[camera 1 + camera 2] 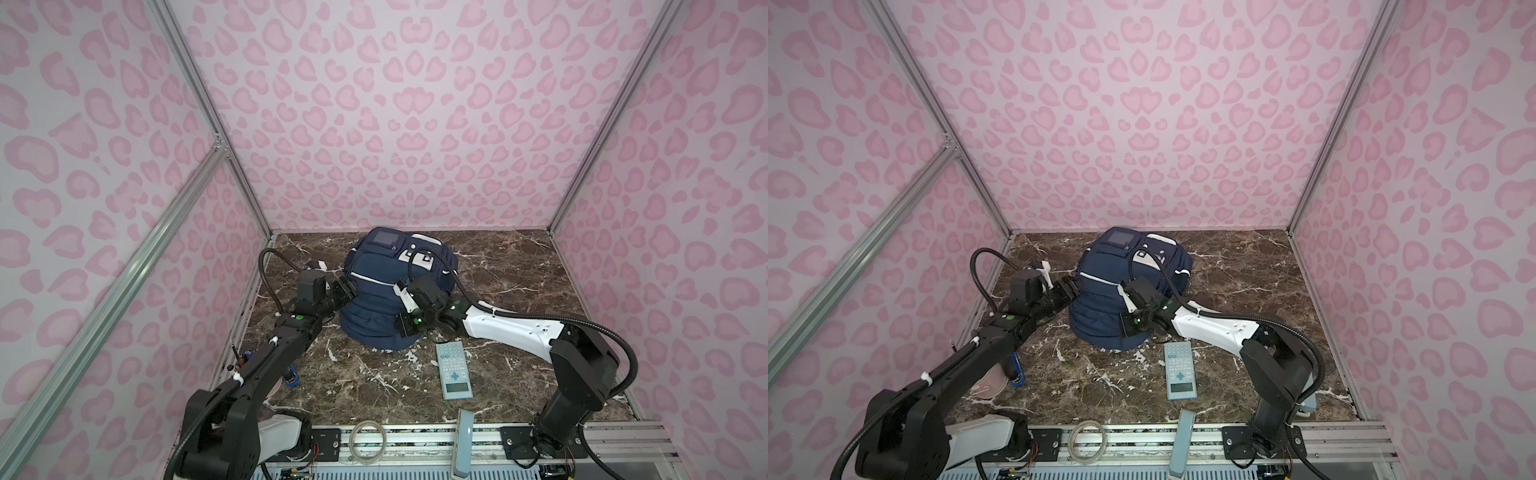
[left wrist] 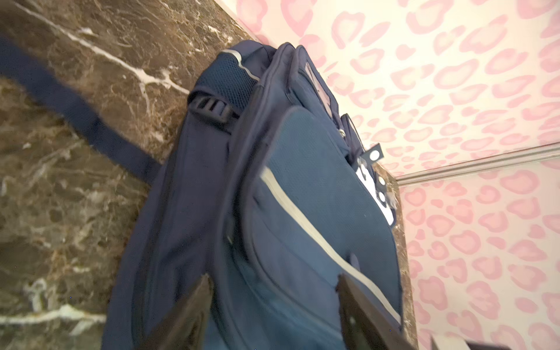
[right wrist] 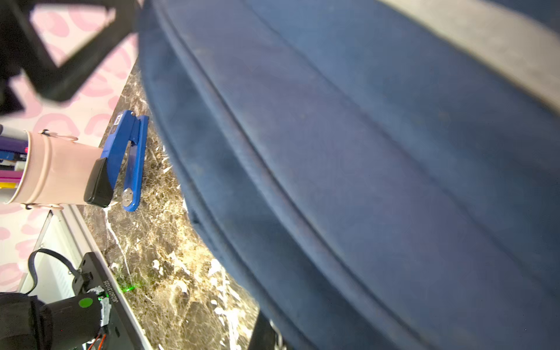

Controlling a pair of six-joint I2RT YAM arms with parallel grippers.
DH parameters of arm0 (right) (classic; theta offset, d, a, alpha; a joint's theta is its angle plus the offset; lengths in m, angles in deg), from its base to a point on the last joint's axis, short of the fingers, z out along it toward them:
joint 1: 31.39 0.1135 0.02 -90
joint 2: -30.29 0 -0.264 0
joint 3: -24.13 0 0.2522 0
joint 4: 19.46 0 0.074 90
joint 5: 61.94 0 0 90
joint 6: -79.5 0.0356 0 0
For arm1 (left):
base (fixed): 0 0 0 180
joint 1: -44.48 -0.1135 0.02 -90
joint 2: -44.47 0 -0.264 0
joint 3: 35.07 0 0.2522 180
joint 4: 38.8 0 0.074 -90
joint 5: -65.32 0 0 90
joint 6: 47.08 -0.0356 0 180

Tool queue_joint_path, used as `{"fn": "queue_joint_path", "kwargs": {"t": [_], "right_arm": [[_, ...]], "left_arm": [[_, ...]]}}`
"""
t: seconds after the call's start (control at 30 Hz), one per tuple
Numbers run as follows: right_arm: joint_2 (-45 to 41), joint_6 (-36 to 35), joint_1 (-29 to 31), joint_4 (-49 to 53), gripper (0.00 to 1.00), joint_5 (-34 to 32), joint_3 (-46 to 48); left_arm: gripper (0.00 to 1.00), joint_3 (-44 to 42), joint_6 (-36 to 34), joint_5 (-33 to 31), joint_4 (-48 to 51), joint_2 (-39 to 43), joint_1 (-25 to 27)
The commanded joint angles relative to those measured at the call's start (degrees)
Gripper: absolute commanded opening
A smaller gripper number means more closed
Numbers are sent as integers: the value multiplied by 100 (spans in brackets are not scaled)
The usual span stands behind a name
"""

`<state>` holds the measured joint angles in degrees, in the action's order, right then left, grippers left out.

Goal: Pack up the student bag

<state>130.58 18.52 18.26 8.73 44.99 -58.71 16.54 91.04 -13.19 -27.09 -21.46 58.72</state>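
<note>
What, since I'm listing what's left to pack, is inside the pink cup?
The right wrist view shows pens in the pink cup: purple, blue, pink, yellow ends. Their lower parts are hidden by its wall; the count is unclear.

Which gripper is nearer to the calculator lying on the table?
Right. The right gripper is against the student bag at its near edge, just beyond the calculator; the left gripper is at the bag's left side, farther away.
</note>
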Motion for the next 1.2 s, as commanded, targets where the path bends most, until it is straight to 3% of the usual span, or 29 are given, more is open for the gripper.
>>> {"fn": "queue_joint_path", "kwargs": {"t": [0.0, 0.1, 0.23, 0.3, 0.33, 0.37, 0.43, 0.6, 0.8, 0.97, 1.17], "right_arm": [[207, 114, 143, -401, 0, 8, -218], [331, 53, 266, -375, 0, -14, -360], [321, 43, 396, -435, 0, -18, -361], [253, 39, 414, -431, 0, -31, -307], [218, 15, 414, -393, 0, -51, -264], [165, -25, 405, -317, 0, -128, -215], [45, -100, 325, -149, 0, -269, -73], [-344, -276, -362, 23, 0, -13, 625], [-603, -757, -1537, 318, 0, 126, 1025], [-408, -1125, -2420, 448, 0, 121, 905], [51, -1452, -2770, 448, 0, -8, 478]], "left_arm": [[79, -610, 810, 291, -419, 526, 256], [81, -910, 1404, 499, -1322, 397, 684], [80, -337, 1105, -85, -1132, -384, 1229], [63, -290, 1142, -4, -1360, -752, 1222], [49, -281, 1115, -17, -1416, -850, 1217], [29, -260, 1063, -32, -1345, -884, 1214], [4, -202, 920, -63, -1129, -833, 1213], [3, -288, 643, 26, -582, -415, 1122], [3, -456, 324, 652, -385, -122, 809], [3, -389, -133, 1382, -236, -252, 585], [4, -147, -762, 1996, -13, -515, 572]]}}
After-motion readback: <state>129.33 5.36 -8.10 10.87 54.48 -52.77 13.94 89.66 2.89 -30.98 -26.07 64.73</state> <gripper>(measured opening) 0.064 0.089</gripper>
